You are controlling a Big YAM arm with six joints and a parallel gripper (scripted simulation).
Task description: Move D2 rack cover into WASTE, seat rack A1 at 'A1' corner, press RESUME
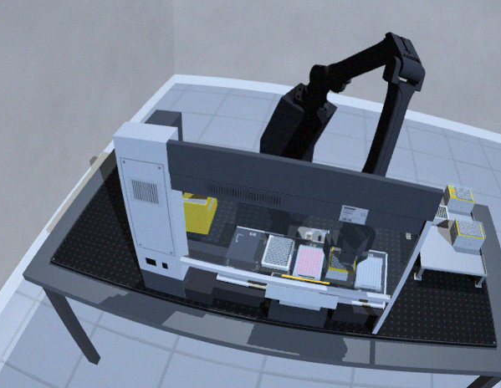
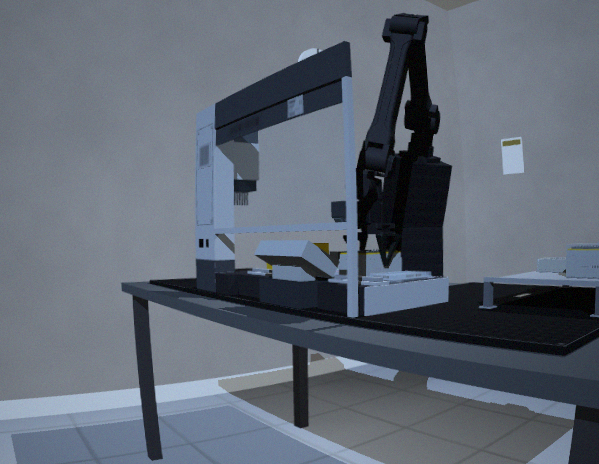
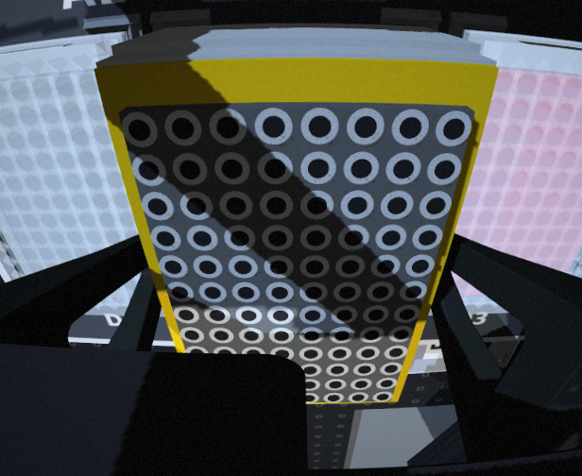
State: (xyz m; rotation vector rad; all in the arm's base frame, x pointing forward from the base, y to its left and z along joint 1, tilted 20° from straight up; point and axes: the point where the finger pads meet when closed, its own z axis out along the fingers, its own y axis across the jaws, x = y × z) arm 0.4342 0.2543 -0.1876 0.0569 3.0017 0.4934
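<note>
yellow-rimmed grey tip rack [image 3: 301,225] sits at d2 in the deck row toward the worktop's front edge, right of middle, between the clear plate [image 3: 40,169] and the pink plate [image 3: 538,163]; whether a clear cover lies on it, cannot tell. black parallel gripper [image 3: 301,307] spread wide, holding nothing, fingers straddling the rack's long sides. judgement: centre, lower squarely, avoid neighbouring wells. arm arches from the back edge, wrist pointing down.

Dark table [image 1: 226,334] with black perforated mat [image 1: 431,318], liquid handler [image 1: 146,209], shelf unit [image 1: 452,263].
</note>
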